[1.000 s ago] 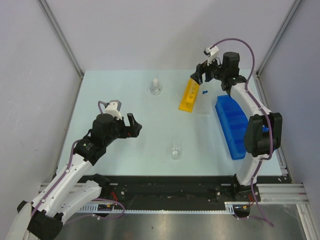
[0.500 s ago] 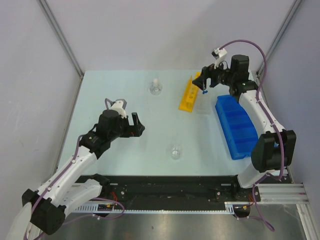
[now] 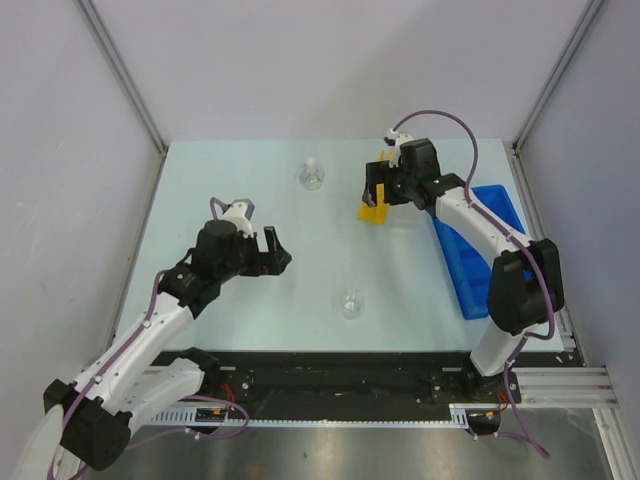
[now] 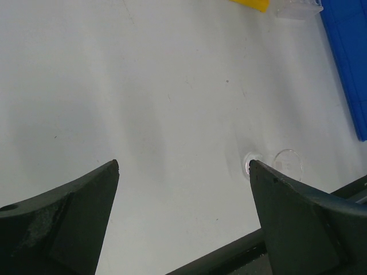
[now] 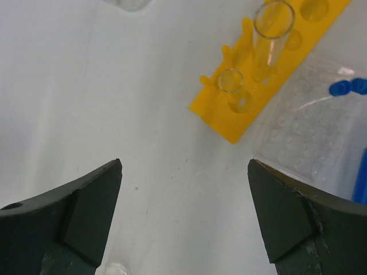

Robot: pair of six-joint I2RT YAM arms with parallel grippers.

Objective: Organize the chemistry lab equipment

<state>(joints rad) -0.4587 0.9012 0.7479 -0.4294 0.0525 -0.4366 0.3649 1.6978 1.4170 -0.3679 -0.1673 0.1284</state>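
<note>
The right arm reaches far and bends left, the right gripper hanging over the rack at its near end, fingers spread wide and empty. The left arm stretches from the near left toward the middle, the left gripper wide and empty, pointing right. The beaker stands near centre, the flask far, the bin at the right, the tray just right of the rack

Pale blue table between plain grey walls, even light
</note>
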